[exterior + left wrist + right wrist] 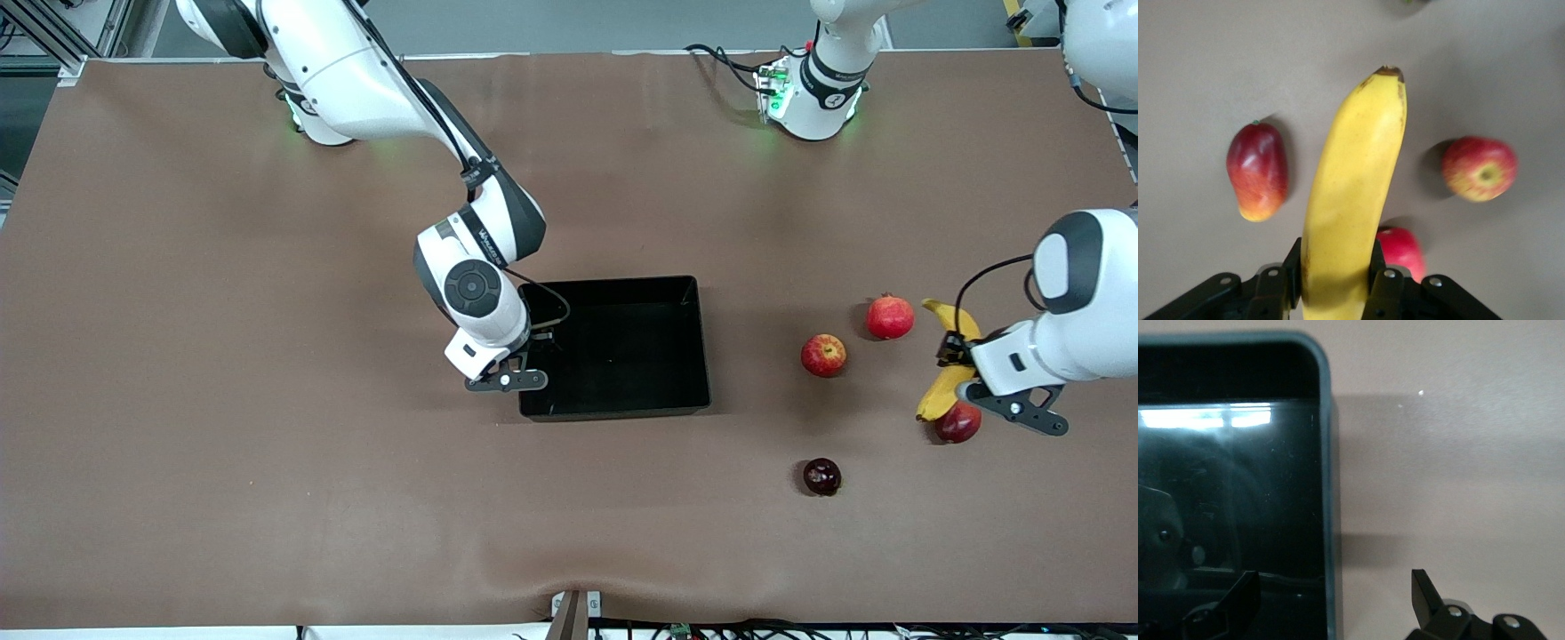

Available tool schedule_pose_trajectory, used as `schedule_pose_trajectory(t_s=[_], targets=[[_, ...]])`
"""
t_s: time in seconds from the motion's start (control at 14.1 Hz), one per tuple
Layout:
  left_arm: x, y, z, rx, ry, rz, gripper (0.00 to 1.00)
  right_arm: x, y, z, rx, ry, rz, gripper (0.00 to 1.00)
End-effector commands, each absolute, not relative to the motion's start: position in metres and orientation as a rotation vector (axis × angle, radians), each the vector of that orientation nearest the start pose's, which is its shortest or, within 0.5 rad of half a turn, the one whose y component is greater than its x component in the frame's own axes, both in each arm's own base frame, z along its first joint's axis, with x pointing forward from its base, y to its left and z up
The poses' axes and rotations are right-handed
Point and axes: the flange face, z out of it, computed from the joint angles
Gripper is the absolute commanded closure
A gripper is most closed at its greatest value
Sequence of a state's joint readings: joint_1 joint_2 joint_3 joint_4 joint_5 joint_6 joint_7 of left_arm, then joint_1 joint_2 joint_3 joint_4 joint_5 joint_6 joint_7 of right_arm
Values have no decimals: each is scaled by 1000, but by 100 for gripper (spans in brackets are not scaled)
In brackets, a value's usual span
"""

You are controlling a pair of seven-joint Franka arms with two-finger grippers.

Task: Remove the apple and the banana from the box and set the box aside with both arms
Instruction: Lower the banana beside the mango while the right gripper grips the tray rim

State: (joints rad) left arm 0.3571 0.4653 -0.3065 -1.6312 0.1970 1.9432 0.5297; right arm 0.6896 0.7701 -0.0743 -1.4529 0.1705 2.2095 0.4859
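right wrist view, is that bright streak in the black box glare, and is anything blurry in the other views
Right wrist view: yes, a white glare band reflects off the glossy floor of the box, with dim reflections below it. Left wrist view: the apple looks soft; the banana in the left claw is sharper. Front view: even lighting, soft shadows beside the fruits.

White arms [356, 80], black bands, black tools [508, 380]

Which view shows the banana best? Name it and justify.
The left wrist view: the banana fills the frame, gripped between the left tool's fingers above the table. The front view shows it small, partly hidden by that tool. The right wrist view shows only the box and the right tool.
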Motion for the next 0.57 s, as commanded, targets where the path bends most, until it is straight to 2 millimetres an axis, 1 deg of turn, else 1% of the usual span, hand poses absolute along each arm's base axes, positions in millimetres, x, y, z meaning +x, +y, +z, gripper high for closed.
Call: schedule_pose_trajectory(t_s=[0.0,0.07,0.14,0.21,0.35,0.42,0.49], targets=[[663,97,314,-2965,1110,149,100,579,437,223,-3068,-73,73,32],[666,99,302,-2935,1197,119,100,579,436,222,-3067,-69,76,74],[670,102,289,-2897,1282,89,100,579,436,222,-3068,-60,78,100],[672,102,275,-2880,1329,75,100,578,436,222,-3070,-60,83,100],[673,98,254,-2884,1348,79,100,580,433,225,-3071,-53,89,100],[675,91,248,-2876,1364,67,100,583,429,225,-3071,-53,88,100],[676,88,244,-2869,1371,53,100,582,426,226,-3072,-53,95,100]])
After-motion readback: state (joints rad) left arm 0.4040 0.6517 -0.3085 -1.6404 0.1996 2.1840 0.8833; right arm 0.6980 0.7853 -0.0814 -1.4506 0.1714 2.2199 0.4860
